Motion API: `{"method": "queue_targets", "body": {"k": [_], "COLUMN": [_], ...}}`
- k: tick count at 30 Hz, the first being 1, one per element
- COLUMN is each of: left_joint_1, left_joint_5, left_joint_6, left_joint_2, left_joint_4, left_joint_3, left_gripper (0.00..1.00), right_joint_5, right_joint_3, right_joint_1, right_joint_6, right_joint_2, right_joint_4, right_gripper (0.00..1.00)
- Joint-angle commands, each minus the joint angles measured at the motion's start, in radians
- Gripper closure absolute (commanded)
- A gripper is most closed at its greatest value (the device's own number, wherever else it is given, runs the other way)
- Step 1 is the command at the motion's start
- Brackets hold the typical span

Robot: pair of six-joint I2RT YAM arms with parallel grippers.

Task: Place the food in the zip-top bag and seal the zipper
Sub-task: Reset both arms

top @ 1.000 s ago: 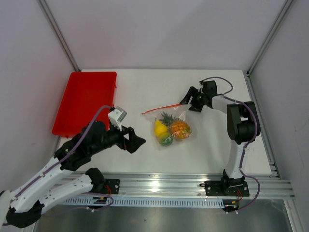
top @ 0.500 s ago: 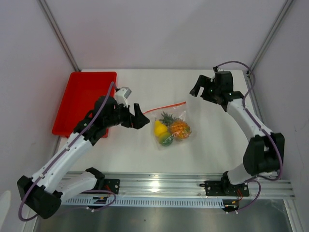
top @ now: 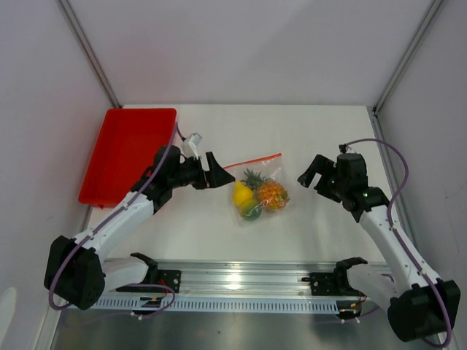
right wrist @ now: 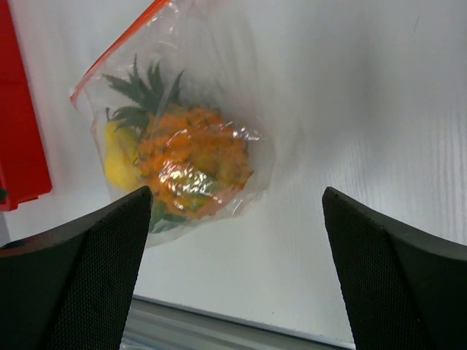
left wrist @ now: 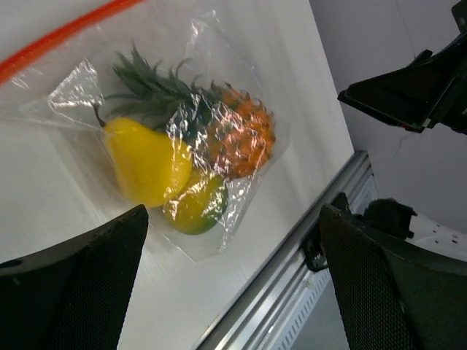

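The clear zip-top bag [top: 260, 188] lies on the white table with its red zipper strip [top: 254, 161] along the far edge. Inside it sit the orange pineapple [top: 271, 193], the yellow fruit [top: 241, 193] and the green fruit [top: 252, 211]. The bag also shows in the left wrist view [left wrist: 168, 146] and the right wrist view [right wrist: 182, 146]. My left gripper [top: 217, 172] is open and empty, just left of the bag's top left corner. My right gripper [top: 312, 175] is open and empty, a short way right of the bag.
A red plastic tray [top: 128, 153] stands at the back left, behind my left arm. An aluminium rail [top: 292, 281] runs along the table's near edge. Grey walls close in the left, right and back.
My left gripper has come lower and closer to the bag's top left corner. My right gripper has pulled back from the zipper's right end to the bag's right side.
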Motion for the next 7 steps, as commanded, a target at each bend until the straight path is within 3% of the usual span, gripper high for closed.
{"method": "queue_targets", "body": {"k": [1, 7], "left_joint_1": [0.007, 0.007], "left_joint_5": [0.130, 0.214], "left_joint_6": [-0.112, -0.215], "left_joint_2": [-0.098, -0.294], "left_joint_4": [0.243, 0.573], "left_joint_3": [-0.132, -0.436], "left_gripper": [0.00, 0.00], "right_joint_5": [0.040, -0.040], "right_joint_3": [-0.050, -0.239], "right_joint_1": [0.042, 0.095], "right_joint_6": [0.100, 0.180], "right_joint_2": [-0.096, -0.286], "right_joint_4": [-0.023, 0.092], "right_gripper": [0.01, 0.01]}}
